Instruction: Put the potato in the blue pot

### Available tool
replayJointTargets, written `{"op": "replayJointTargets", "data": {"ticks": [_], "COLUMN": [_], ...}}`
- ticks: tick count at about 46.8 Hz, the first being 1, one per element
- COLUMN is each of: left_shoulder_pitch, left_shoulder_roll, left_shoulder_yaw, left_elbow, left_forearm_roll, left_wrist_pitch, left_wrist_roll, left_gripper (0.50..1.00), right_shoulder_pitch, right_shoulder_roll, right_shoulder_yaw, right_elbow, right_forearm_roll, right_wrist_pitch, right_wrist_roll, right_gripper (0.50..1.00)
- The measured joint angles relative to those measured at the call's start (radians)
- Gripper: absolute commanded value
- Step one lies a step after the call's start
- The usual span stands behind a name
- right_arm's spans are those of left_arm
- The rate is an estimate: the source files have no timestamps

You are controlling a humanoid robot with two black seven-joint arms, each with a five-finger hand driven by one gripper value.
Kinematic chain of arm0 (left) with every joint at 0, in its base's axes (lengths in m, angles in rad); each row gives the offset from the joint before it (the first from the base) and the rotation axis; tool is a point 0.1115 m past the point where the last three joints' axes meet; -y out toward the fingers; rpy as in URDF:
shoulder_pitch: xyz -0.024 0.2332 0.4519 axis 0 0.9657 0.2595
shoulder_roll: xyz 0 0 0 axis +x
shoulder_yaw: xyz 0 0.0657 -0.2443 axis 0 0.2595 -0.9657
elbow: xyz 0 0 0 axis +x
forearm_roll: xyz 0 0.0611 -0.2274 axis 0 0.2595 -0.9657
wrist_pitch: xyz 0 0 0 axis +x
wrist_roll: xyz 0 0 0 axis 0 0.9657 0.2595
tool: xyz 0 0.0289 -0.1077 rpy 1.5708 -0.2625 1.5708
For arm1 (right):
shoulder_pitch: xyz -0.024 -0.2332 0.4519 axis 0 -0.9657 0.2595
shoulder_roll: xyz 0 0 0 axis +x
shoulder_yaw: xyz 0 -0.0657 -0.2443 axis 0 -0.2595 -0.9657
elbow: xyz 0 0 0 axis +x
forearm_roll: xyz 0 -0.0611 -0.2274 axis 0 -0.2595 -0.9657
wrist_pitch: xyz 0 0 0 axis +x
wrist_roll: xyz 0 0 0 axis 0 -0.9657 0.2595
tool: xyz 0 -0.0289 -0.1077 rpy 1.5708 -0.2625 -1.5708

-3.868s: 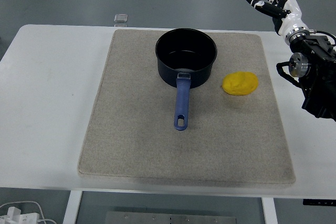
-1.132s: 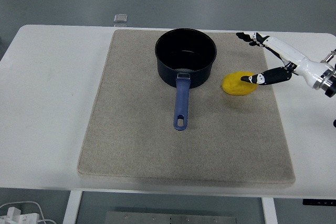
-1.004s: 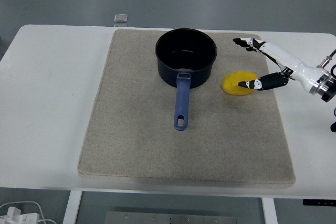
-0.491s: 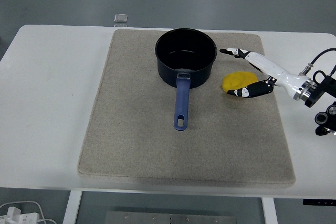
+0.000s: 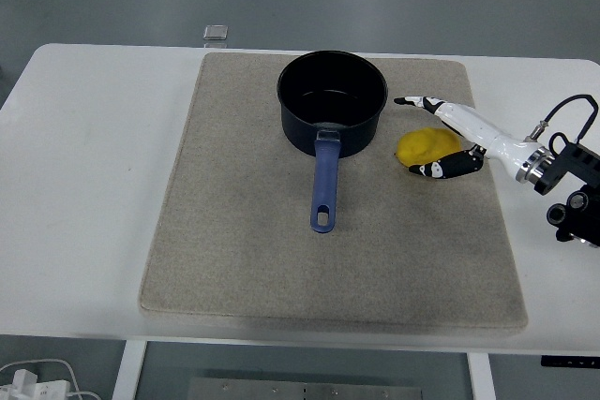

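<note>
Beige mat [image 5: 244, 231] on white table [image 5: 84, 166] — right hand [image 5: 448, 136] spread open around potato [image 5: 427, 146].

Glossy dark pot [image 5: 332, 100], matt rough cloth mat [image 5: 234, 231], smooth white table [image 5: 84, 156]

One pot [image 5: 332, 100], dark blue with a long handle, stands just left of the hand [image 5: 448, 136]. One potato [image 5: 427, 146], yellow, lies between the hand's spread fingers and thumb. One mat [image 5: 234, 231] (grey, under both pot and potato) spreads out to the left of the hand and below it. One table [image 5: 84, 156], white, bears it all. One small clear square thing [image 5: 217, 33] sits far off to the hand's upper left. One robot hand shows.
</note>
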Motion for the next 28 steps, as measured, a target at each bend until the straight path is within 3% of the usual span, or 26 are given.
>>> {"op": "replayJointTargets", "data": {"ticks": [24,26,28], "left_shoulder_pitch": [0.001,0.000,0.000], "left_shoulder_roll": [0.000,0.000,0.000], "left_shoulder_yaw": [0.000,0.000,0.000], "left_elbow": [0.000,0.000,0.000], "left_forearm_roll": [0.000,0.000,0.000], "left_wrist_pitch": [0.000,0.000,0.000], "left_wrist_roll": [0.001,0.001,0.001], "left_gripper": [0.999,0.999,0.999], "right_shoulder_pitch": [-0.018,-0.021,-0.021], "right_shoulder_roll": [-0.006,-0.006,-0.006], "right_shoulder_yaw": [0.001,0.001,0.001], "right_elbow": [-0.014,-0.014,-0.015], "right_forearm_roll": [-0.004,-0.004,-0.004], "right_wrist_pitch": [0.002,0.003,0.003], "right_wrist_roll": [0.025,0.026,0.027], "right_gripper": [0.936,0.926,0.875]}}
